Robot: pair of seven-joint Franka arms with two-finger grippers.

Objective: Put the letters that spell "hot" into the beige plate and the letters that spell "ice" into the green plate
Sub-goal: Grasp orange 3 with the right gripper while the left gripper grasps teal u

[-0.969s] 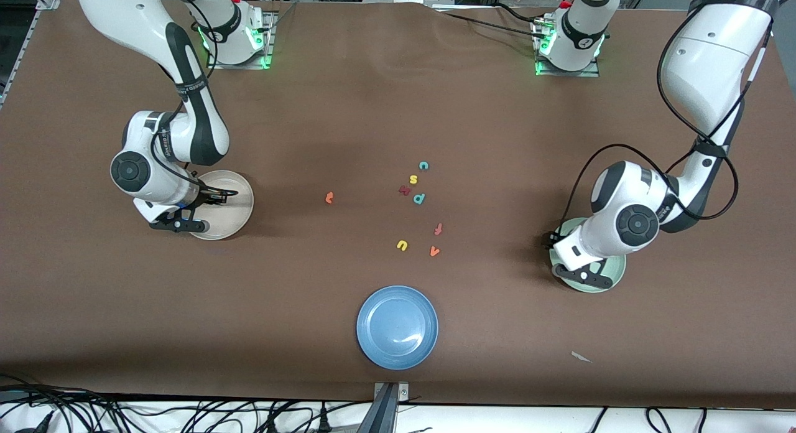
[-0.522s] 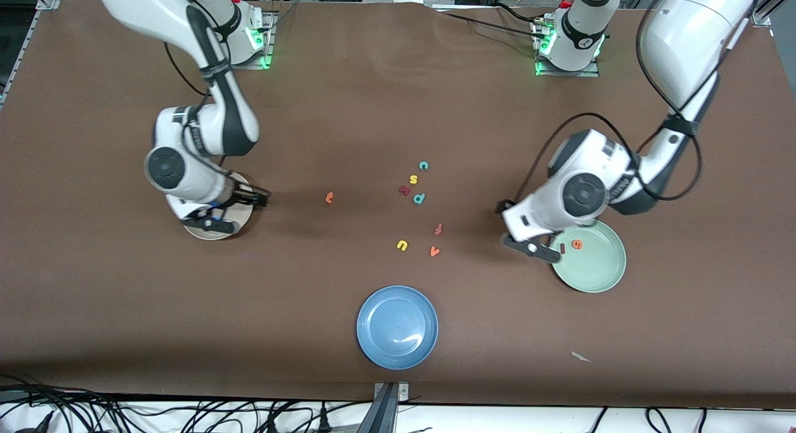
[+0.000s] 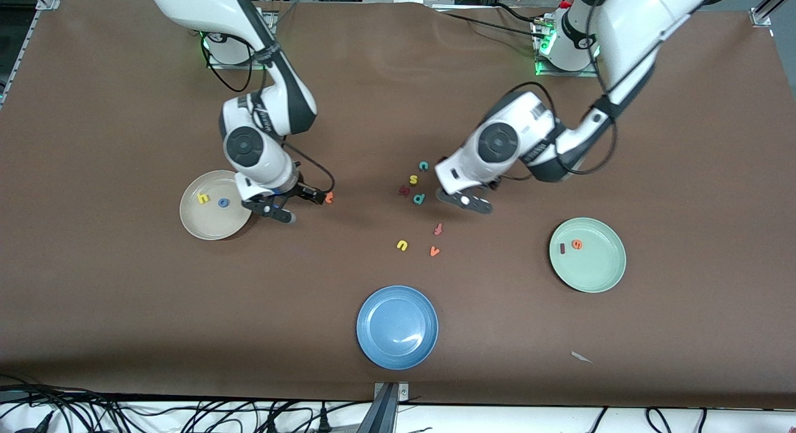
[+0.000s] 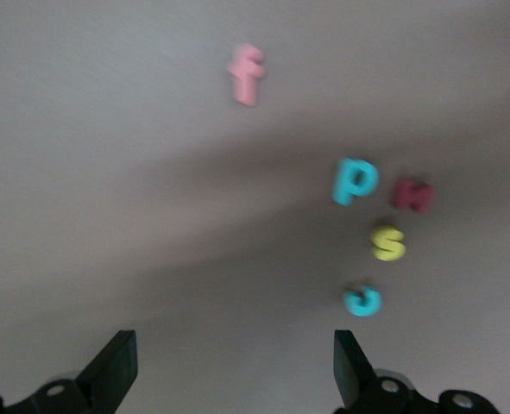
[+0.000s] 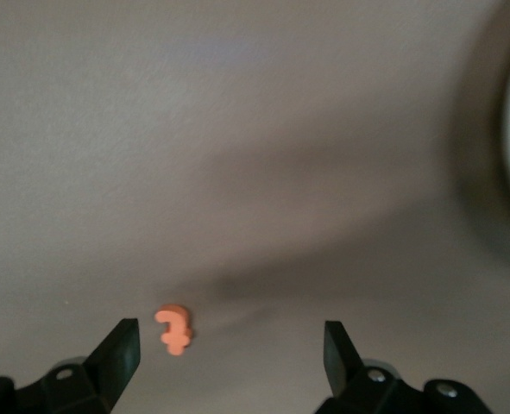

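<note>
Both arms left their plates — jaws wide, empty.

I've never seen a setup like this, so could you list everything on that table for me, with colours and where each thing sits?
Round beige plate: one, toward the right arm's end; holds a yellow foam h and a blue foam ring o.
Round pale green plate: one, toward the left arm's end; holds a dark red bar i and an orange e.
Round blue plate: one, nearest the front camera.
Orange t: one, on the table beside the beige plate.
Mid-table letters: teal c, yellow s, dark red letter, teal p, reddish f, yellow u, orange v.
Right gripper: open, by the t.
Left gripper: open, over the table beside the p.
</note>
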